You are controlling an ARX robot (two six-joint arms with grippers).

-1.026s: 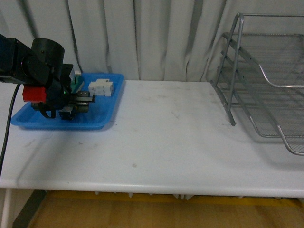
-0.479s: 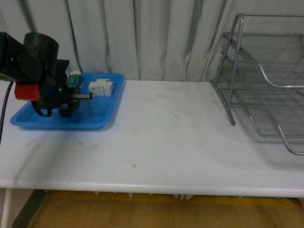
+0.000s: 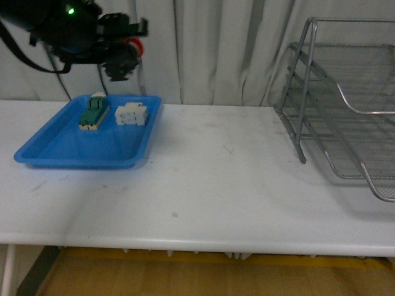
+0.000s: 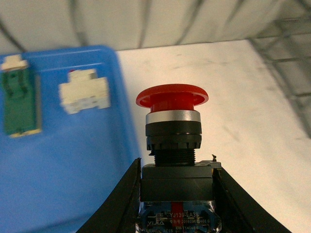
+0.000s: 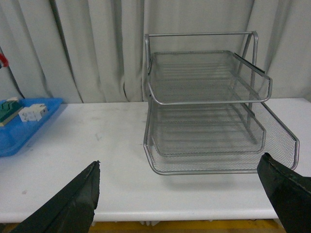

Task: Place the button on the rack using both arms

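At far left, the black left gripper is closed on the dark blocky body of the red-capped push button, which is held high above the flat blue plastic tray. A green terminal block and a white blocky component are seen in it. Across the white table, the silver wire-mesh rack is faced by the wide-open right gripper. A drop could be caused by the narrow clamp during handover. In the front view the button is mostly masked and the rack is cut off.
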